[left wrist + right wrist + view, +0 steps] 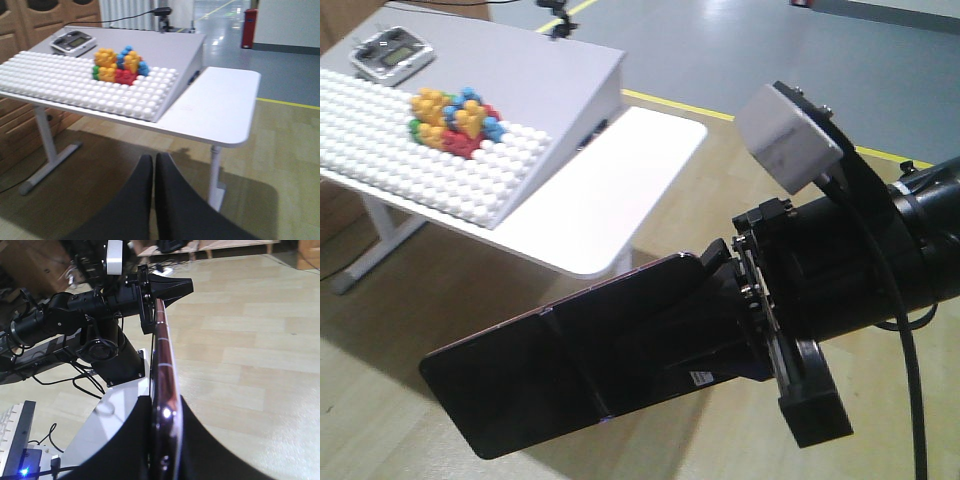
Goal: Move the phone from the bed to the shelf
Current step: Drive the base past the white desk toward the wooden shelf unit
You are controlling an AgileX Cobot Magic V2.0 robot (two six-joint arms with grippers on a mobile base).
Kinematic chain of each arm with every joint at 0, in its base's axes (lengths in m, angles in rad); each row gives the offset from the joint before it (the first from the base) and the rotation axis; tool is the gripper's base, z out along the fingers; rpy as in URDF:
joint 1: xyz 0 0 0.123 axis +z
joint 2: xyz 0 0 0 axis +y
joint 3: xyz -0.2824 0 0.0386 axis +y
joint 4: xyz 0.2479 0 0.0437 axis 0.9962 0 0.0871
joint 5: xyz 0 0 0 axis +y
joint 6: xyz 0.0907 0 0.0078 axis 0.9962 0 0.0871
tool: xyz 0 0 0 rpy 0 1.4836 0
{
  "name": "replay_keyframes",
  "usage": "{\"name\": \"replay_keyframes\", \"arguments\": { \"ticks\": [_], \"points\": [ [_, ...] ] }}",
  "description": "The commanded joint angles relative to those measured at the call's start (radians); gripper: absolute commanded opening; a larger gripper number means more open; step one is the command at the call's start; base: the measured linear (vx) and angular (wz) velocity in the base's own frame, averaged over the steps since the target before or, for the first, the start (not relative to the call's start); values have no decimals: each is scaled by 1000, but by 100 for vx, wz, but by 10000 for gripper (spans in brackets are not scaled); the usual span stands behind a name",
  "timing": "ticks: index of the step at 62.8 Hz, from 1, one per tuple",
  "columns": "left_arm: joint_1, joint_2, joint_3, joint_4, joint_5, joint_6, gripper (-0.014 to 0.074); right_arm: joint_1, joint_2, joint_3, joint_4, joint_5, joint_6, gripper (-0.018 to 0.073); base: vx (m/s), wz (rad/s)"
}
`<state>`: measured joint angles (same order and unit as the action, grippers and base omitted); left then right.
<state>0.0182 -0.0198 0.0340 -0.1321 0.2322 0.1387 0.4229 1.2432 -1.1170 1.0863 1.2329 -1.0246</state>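
Clamped at one end by the right gripper (710, 295), the slim black glossy phone (570, 365) may pivot loose and fall; the left gripper (154, 175) sits clenched, empty.

Right gripper (708, 318) clamped on one end of a black phone (540, 375), above wooden floor (380, 430); white tabletop (640, 180) behind carries coloured blocks (455, 118).

The phone (570, 365) is glossy with a metal edge, the table (215, 110) smooth, the floor (250, 340) wood-grained.

White table (220, 112), pale wood floor (260, 340), yellow line (670, 103)
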Motion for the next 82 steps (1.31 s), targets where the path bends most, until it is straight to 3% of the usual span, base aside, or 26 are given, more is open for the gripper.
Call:
{"name": "replay_keyframes", "arguments": {
  "ticks": [1,82],
  "points": [
    [-3,-5,2,-6,-73,-4,1,-1,-25,-28,94,56,-11,-3,18,49],
    [-3,-5,2,-6,-73,-4,1,-1,-25,-28,94,56,-11,-3,19,54]
  ]
}}
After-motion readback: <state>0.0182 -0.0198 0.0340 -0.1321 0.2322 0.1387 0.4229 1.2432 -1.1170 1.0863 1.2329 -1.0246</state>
